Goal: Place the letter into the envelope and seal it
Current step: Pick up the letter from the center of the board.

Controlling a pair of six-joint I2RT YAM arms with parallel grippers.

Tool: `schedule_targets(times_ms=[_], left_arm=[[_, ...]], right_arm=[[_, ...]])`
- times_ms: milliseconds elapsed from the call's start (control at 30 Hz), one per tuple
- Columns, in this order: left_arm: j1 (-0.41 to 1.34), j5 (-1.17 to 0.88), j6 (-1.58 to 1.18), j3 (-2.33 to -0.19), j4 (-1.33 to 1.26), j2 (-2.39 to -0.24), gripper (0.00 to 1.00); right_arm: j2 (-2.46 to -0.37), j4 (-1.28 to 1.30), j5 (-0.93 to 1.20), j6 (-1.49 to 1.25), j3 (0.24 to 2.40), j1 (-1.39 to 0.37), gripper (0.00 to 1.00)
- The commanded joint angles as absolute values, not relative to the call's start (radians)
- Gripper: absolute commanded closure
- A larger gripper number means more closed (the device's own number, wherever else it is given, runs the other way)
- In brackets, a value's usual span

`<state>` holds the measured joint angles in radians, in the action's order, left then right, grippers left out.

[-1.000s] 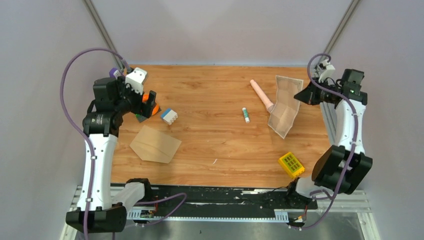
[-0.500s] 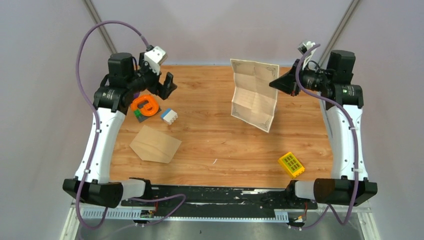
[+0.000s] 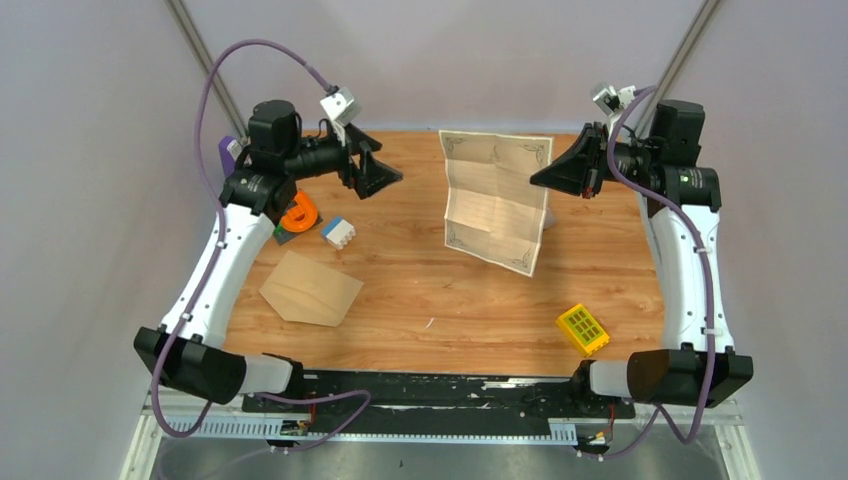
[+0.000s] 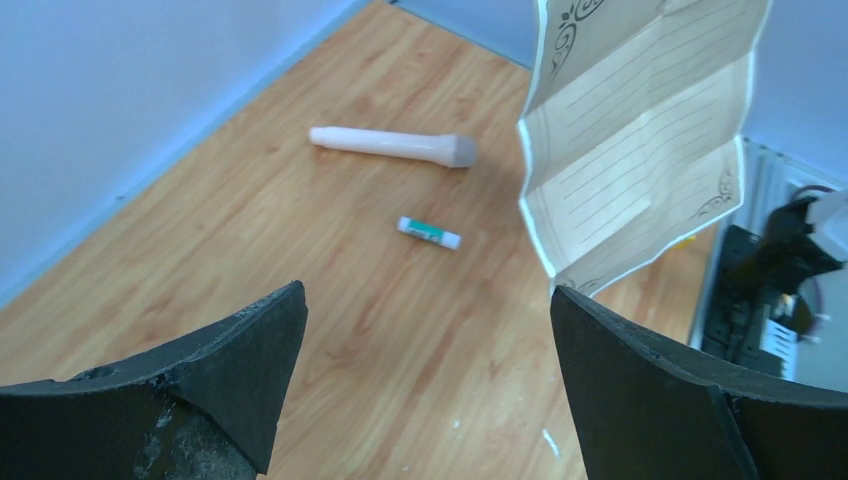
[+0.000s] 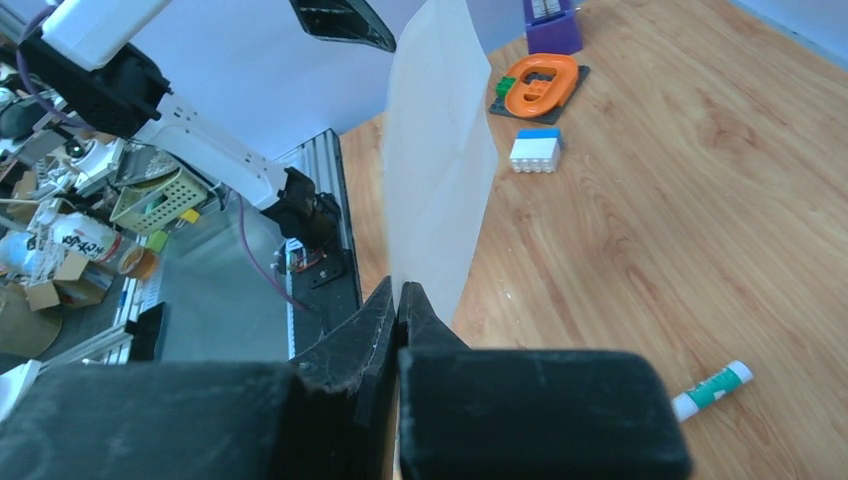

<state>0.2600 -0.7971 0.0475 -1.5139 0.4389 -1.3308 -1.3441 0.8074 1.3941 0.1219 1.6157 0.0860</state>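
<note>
**Surface and room.** The table (image 3: pixel 430 300) is orange-brown wood-grain board, with the planks running left to right. Pale grey-lilac walls close it in on the left, right and far sides. A metal rail (image 3: pixel 420 395) runs along the near edge and carries both my bases. My right wrist view shows clutter beyond the left side of the table, including a woven basket (image 5: pixel 160 200) and cardboard boxes.

**Jaws.** My left gripper (image 3: pixel 375 172) stands wide apart with nothing between the fingers. It is raised over the far left of the table and points right. My right gripper (image 3: pixel 540 178) is pinched tight on the right edge of the letter (image 3: pixel 497 200).

**Task items.** The letter hangs upright in the air over the far middle of the table, clear of the surface. It is unfolded and creased into panels. The envelope (image 3: pixel 310 288) lies flat at the near left, well apart from the letter.

**Writing.** The letter carries ruled lines, a thin border and scrollwork at its corners; I can read no words on it. The glue stick (image 4: pixel 429 232) has a green band, but its print is too small to read. It lies near a pale pink cylinder (image 4: pixel 390 146).

**Other items.** A yellow block (image 3: pixel 583 329) sits at the near right. An orange ring (image 3: pixel 298 212) and a blue-and-white block (image 3: pixel 339 232) sit at the far left.
</note>
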Motion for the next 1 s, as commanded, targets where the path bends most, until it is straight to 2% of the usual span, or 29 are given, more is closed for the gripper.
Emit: schedule_targets(times_ms=[0,333,433,533,633,967], left_arm=[[0.318,-0.89,-0.088,-1.421,0.271,-1.327,0.0],[0.348,-0.973,-0.176,-1.283,0.118,-1.341,0.0],[0.348,-0.986,-0.164,-1.255,0.105,-1.335,0.0],[0.349,-1.03,-0.2,-1.24,0.06,-1.345,0.0],[0.354,-1.106,-0.291,-1.158,-0.141,-1.344,0.0],[0.415,-1.253,-0.396,-1.129,-0.28,-1.388,0.0]], right_arm=[[-1.272,0.713,1.487,0.076,1.544,0.08,1.0],[-1.116,0.488,1.516,-0.076,1.381,0.081,1.0],[-1.118,0.474,1.521,-0.112,1.389,0.083,1.0],[-1.131,0.348,1.557,-0.217,1.349,0.081,1.0],[-1.146,0.234,1.559,-0.322,1.3,0.081,1.0],[-1.178,0.176,1.55,-0.352,1.249,0.074,1.0]])
